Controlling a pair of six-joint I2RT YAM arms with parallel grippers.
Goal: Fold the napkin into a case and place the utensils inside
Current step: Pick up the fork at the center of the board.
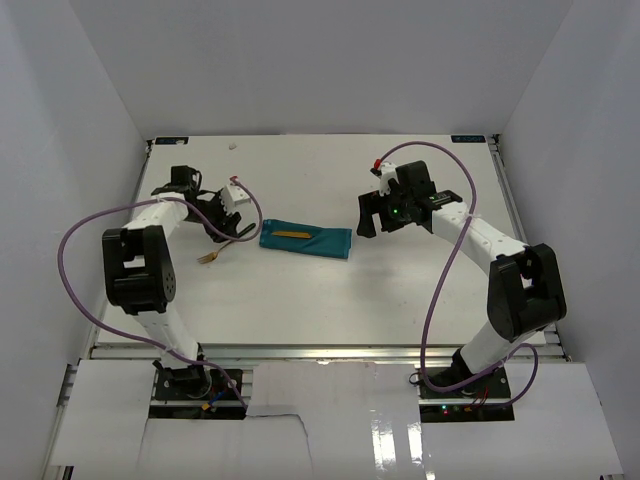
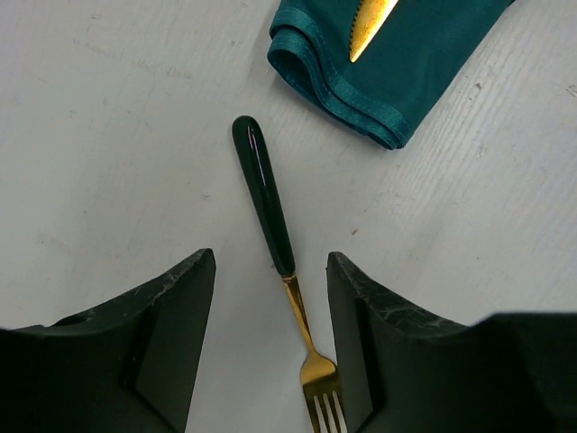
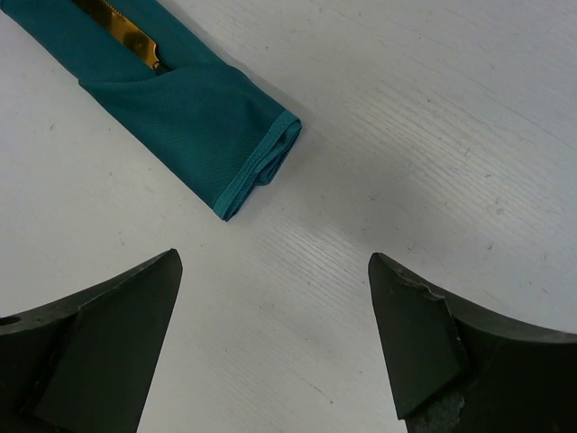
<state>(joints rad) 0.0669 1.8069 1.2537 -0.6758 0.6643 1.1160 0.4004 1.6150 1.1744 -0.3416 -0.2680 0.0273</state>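
Note:
The teal napkin [image 1: 306, 240] lies folded into a long narrow case at the table's middle. The knife's gold blade [image 1: 290, 234] lies in view toward its left end, its handle hidden inside; the blade also shows in the left wrist view [image 2: 371, 27] and the right wrist view [image 3: 122, 27]. The fork [image 1: 213, 255] lies on the table left of the napkin, dark handle [image 2: 266, 194] toward it. My left gripper [image 2: 270, 271] is open over the fork, its jaws on either side of the gold neck, not touching. My right gripper [image 3: 275, 275] is open and empty, right of the napkin's right end [image 3: 261, 162].
White walls close in the table on the left, back and right. A small white speck [image 1: 232, 146] lies near the back edge. Purple cables loop off both arms.

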